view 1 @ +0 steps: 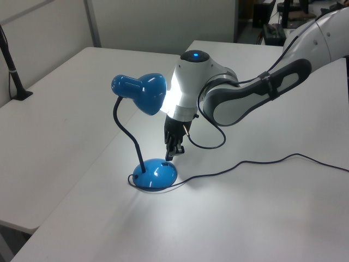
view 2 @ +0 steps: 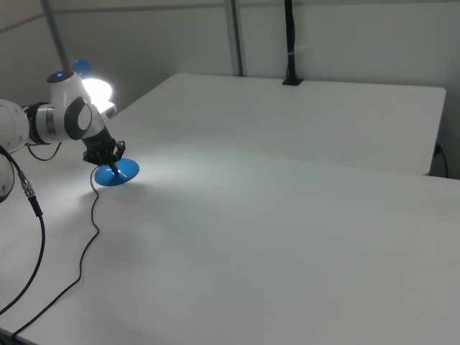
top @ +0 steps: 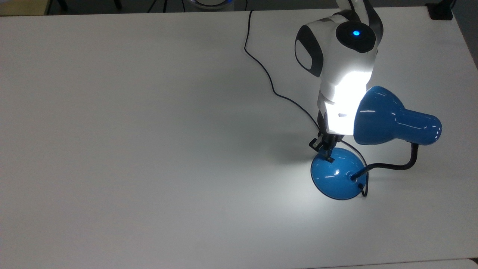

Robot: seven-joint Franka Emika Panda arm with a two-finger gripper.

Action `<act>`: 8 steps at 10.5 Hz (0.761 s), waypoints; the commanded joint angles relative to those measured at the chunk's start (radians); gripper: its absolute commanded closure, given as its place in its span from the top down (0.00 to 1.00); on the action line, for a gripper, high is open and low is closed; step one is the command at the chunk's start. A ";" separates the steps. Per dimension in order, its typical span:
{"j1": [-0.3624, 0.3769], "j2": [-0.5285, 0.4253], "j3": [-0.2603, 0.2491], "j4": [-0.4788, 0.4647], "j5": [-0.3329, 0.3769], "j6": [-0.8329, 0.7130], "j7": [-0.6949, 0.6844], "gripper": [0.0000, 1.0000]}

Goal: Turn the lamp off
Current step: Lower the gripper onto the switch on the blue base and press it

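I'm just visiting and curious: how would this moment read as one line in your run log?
task: turn off lamp | lamp: lit | gripper: at switch side of lamp base | cord: trails across table | status: not done

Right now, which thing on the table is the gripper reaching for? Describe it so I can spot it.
On the white table, look under the white robot arm at the glossy blue lamp, lit and shining on the arm. Follow its black gooseneck down to the round blue base; the gripper hangs at its rim. A thin black cord trails away.
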 commanded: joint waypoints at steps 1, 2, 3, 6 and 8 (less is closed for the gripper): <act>0.030 0.036 -0.025 0.013 -0.001 0.079 0.046 0.00; 0.030 0.047 -0.025 0.013 -0.003 0.091 0.046 0.00; 0.032 0.048 -0.028 0.009 -0.006 0.090 0.044 0.00; 0.033 0.022 -0.027 -0.067 -0.018 0.076 0.035 0.00; 0.032 0.008 -0.027 -0.104 -0.018 0.049 0.030 0.00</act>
